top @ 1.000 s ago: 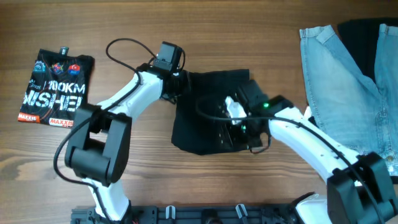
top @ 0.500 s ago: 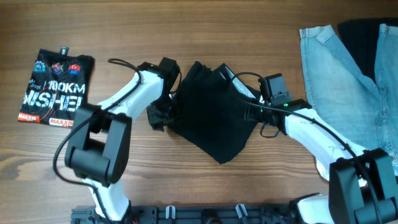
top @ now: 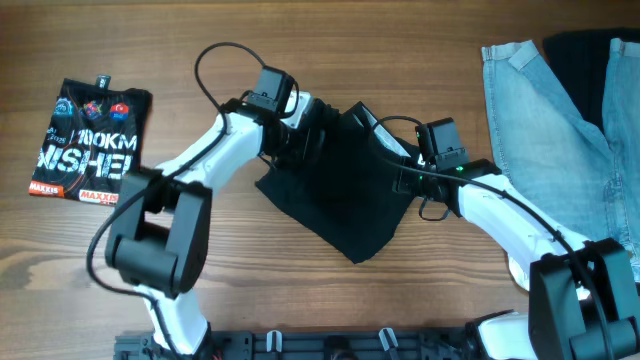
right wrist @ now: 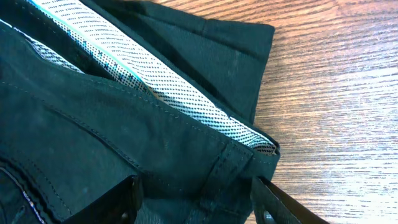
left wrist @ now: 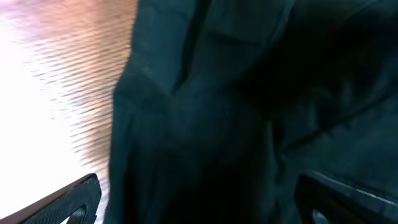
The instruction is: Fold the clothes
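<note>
The black shorts (top: 350, 205) lie spread in a rough diamond at the table's middle. My left gripper (top: 318, 125) is over their upper left part. In the left wrist view its fingers (left wrist: 74, 199) stand wide apart with the dark cloth (left wrist: 217, 112) between them, and the gripper (left wrist: 199, 208) is open. My right gripper (top: 398, 172) is at the shorts' right corner. In the right wrist view it (right wrist: 196, 202) is partly open at the waistband of the shorts (right wrist: 93, 137), and the pale speckled lining (right wrist: 155, 81) shows above.
Light-blue denim (top: 545, 130) and another black garment (top: 600, 70) lie at the far right. A small printed black T-shirt (top: 90, 140) lies folded at the far left. Bare wood (top: 250, 290) shows in front of the shorts.
The shorts went from a folded rectangle to a spread diamond. My left gripper has moved up and right from their left edge onto the upper part. The right arm has held still for the last half second.
</note>
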